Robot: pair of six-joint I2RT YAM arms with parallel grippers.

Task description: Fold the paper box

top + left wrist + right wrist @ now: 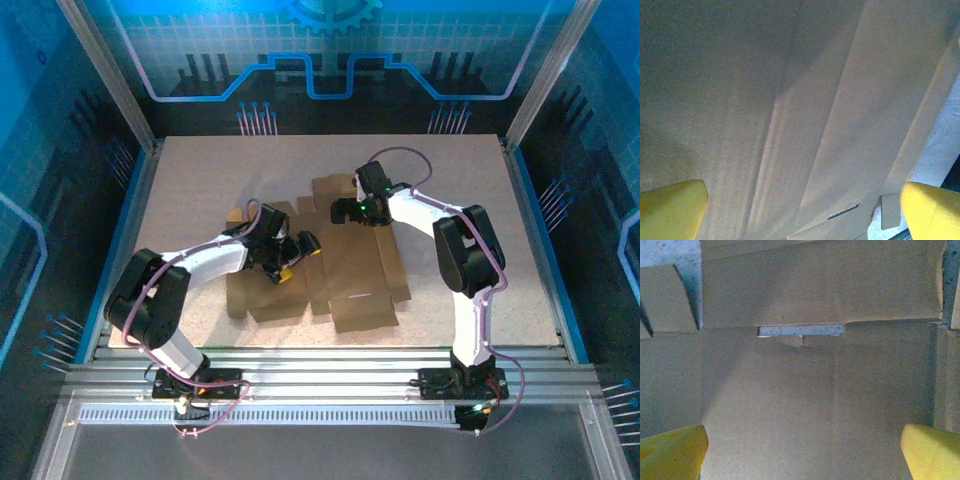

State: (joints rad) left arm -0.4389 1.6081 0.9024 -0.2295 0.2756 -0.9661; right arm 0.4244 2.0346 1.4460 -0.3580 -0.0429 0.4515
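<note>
The paper box (pixel 352 272) lies as a flat brown cut-out sheet with flaps in the middle of the table. My left gripper (pixel 298 257) is low over its left part, open, yellow fingertips (pixel 671 210) spread wide with bare creased cardboard (pixel 790 100) between them. My right gripper (pixel 345 213) is over the sheet's far part, also open. In the right wrist view its fingertips (pixel 932 454) frame a flat panel (pixel 815 400), and a narrow slot (pixel 800 330) in the cardboard lies beyond them. Neither gripper holds anything.
The speckled beige table (pixel 200 180) surrounds the sheet with free room on every side. Metal rails (pixel 330 365) run along the near edge by the arm bases. Frame posts and blue walls enclose the table.
</note>
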